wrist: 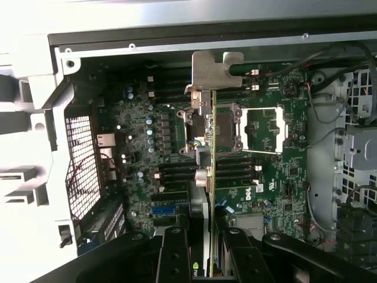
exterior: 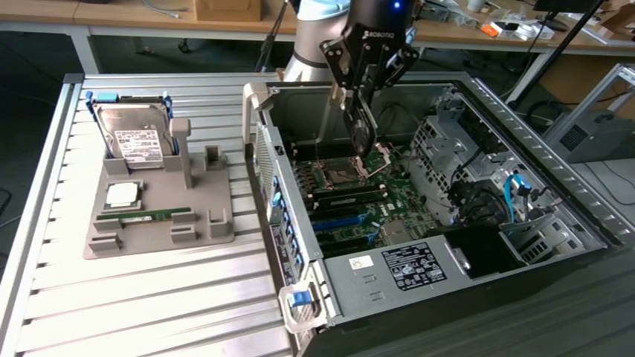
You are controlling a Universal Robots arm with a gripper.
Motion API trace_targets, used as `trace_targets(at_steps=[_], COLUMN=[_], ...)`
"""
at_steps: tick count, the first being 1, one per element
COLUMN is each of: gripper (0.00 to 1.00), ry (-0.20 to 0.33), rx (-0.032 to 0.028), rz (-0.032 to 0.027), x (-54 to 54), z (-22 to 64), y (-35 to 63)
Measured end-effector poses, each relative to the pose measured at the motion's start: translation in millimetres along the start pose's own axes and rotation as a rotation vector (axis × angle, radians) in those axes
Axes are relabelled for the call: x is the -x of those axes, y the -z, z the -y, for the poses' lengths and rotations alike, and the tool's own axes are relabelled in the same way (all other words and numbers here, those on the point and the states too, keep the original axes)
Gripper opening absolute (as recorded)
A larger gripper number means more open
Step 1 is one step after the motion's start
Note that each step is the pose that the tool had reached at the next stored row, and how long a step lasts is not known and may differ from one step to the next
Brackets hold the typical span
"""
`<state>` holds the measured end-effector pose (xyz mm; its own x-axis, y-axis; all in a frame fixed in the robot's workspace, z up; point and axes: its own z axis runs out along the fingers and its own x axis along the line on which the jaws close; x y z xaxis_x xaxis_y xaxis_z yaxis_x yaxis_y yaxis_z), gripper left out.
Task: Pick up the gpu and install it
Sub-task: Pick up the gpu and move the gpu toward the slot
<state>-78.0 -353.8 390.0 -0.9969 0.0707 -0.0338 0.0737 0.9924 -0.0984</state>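
Gripper [wrist: 206, 256]: black fingers closed on the near end of the gpu [wrist: 212, 153], a thin green circuit-board card seen edge-on. It sits between the two fingers, clamped on its flat faces. Its silver metal bracket [wrist: 215, 71] is at the far end, away from the jaws.

In the exterior view the gripper [exterior: 355, 93] carries the gpu [exterior: 360, 128] on edge, long axis roughly level and lower edge inside the open grey metal computer case [exterior: 367, 286].

Below the card: green motherboard [wrist: 288, 171], with the square silver-framed CPU socket [wrist: 265, 127] just beside the card's line. The card's lower edge appears to hang clear above the board. I cannot tell how close it is.

The blue expansion slot [exterior: 337, 219] lies nearer the case's front than the card, apart from it.

Progress (judged): the pick is done and the card is lifted and brought over the case. Install not done, as the card is not seated in any slot.

Further off, at the exterior view's left: grey moulded parts tray [exterior: 149, 238] holding a silver boxy hard drive [exterior: 137, 137] and a narrow green RAM stick [exterior: 144, 216].
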Motion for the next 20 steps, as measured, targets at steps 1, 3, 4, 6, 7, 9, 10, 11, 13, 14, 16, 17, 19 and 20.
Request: trace_targets(at_steps=[1, 3, 4, 6, 7, 9, 10, 11, 13, 14, 16, 17, 19, 20], gripper=[0.27, 0.27, 0.27, 0.27, 0.27, 0.27, 0.27, 0.27, 0.27, 0.27, 0.27, 0.27, 0.27, 0.27], ry=[0.000, 0.000, 0.000, 0.000, 0.000, 0.000, 0.000, 0.000, 0.000, 0.000, 0.000, 0.000, 0.000, 0.000], rx=[0.0000, -0.0001, 0.0000, -0.0001, -0.0001, -0.0001, -0.0001, -0.0001, -0.0001, -0.0001, -0.0002, -0.0002, -0.0002, -0.0002], rz=[0.0000, 0.0000, 0.0000, 0.0000, 0.0000, 0.0000, 0.0000, 0.0000, 0.0000, 0.0000, 0.0000, 0.0000, 0.0000, 0.0000], x=[0.3, 0.9, 1.3, 2.2, 2.6, 3.4, 3.7, 4.2, 4.8, 5.1, 5.7, 6.0, 6.6, 6.8], z=[-0.1, -0.1, -0.2, -0.3, -0.4, -0.5, -0.5, -0.6, -0.7, -0.8, -0.9, -0.9, -1.0, -1.0], y=[-0.2, -0.6, -0.9, -1.5, -1.9, -2.5, -2.7, -3.1, -3.6, -3.9, -4.4, -4.6, -5.0, -5.2])
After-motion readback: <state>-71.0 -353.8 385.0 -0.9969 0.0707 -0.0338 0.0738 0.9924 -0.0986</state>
